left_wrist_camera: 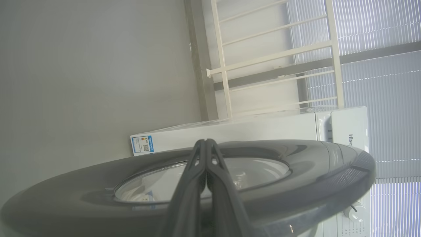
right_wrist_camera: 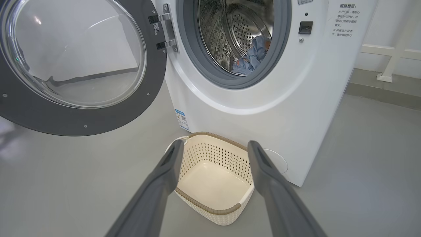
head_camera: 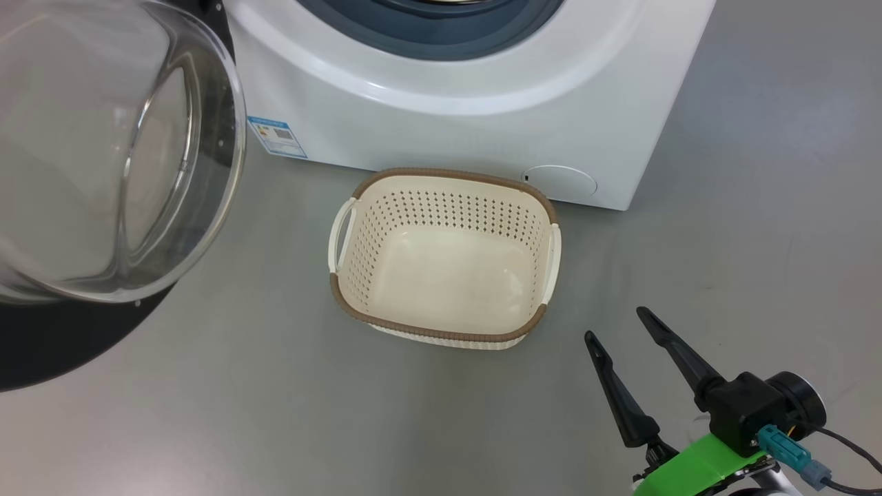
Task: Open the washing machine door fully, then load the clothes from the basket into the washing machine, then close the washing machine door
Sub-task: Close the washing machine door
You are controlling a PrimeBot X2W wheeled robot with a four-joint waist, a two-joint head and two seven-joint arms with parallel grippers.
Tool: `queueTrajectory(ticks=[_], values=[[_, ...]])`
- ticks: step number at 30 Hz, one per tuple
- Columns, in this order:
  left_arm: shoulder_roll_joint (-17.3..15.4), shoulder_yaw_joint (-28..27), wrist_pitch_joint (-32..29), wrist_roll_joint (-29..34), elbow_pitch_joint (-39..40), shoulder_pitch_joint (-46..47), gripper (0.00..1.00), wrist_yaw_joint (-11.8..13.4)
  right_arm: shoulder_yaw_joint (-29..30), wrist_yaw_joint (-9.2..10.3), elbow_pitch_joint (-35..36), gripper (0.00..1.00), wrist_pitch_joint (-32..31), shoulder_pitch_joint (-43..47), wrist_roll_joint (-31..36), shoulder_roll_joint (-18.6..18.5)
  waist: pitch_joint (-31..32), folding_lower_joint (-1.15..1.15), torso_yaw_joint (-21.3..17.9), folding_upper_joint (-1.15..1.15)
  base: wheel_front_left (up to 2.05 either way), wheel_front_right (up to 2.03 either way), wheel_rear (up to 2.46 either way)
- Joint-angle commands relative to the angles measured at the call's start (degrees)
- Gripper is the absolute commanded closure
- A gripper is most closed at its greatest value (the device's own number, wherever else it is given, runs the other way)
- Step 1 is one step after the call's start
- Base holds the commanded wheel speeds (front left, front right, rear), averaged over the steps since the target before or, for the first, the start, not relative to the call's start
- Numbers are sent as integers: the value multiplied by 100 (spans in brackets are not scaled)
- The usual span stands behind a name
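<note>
The white washing machine (right_wrist_camera: 263, 108) stands with its round black door (right_wrist_camera: 65, 108) swung wide to the left, glass bowl facing out. Light-blue clothes (right_wrist_camera: 251, 57) lie inside the steel drum. The cream basket (head_camera: 448, 275) with its brown rim sits on the floor in front of the machine and holds nothing. My right gripper (head_camera: 617, 324) is open, hovering low to the basket's right and near side, nothing between its fingers. My left gripper (left_wrist_camera: 206, 142) is shut, its tips against or just over the outer face of the door (left_wrist_camera: 296, 177); contact is unclear.
Grey floor (head_camera: 758, 207) spreads all round the basket. A cream railing (left_wrist_camera: 273, 59) and window blinds (left_wrist_camera: 388, 82) stand behind the machine. The door's glass bowl (head_camera: 103, 151) bulges large at the upper left of the head view.
</note>
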State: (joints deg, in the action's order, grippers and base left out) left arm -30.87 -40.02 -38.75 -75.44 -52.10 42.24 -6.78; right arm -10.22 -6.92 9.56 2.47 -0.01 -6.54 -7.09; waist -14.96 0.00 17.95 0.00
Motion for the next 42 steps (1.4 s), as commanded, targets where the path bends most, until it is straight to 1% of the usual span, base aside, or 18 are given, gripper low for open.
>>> queueTrajectory(ticks=[1, 11, 16, 21, 26, 28, 32, 38, 42], values=[[-319, -10, -184, -65, 256, -160, 100, -44, -120, -57, 114, 0, 46, -114, 43, 38, 14, 0, -5, 0, 0, 0, 0], [-156, 55, -972, -291, 952, -594, 100, -26, -121, -57, -12, 0, 146, -154, 19, 120, 101, 0, -49, 0, 0, 0, 0], [29, 84, -1467, -503, 1455, -821, 100, -4, -116, -57, -73, 0, 197, -161, 11, 162, 138, 0, -69, 0, 0, 0, 0], [279, 144, -1859, -660, 2011, -1100, 100, 105, -106, -57, -144, 0, 255, -157, -3, 195, 187, 0, -87, 0, 0, 0, 0], [566, 244, -2103, -718, 2609, -1404, 100, 263, -111, -57, -211, 0, 306, -169, -21, 226, 235, 0, -125, 0, 0, 0, 0], [694, 301, -2298, -796, 2941, -1551, 100, 336, -108, -57, -241, 0, 333, -172, -23, 241, 250, 0, -144, 0, 0, 0, 0], [846, 356, -2408, -849, 3251, -1667, 100, 411, -113, -57, -268, 0, 354, -170, -23, 256, 270, 0, -165, 0, 0, 0, 0], [1199, 481, -2598, -985, 3828, -1870, 100, 545, -106, -57, -303, 0, 385, -176, -36, 286, 326, 0, -217, 0, 0, 0, 0], [1442, 639, -2748, -1039, 4153, -2031, 100, 578, -111, -57, -327, 0, 401, -177, -35, 299, 358, 0, -259, 0, 0, 0, 0]])
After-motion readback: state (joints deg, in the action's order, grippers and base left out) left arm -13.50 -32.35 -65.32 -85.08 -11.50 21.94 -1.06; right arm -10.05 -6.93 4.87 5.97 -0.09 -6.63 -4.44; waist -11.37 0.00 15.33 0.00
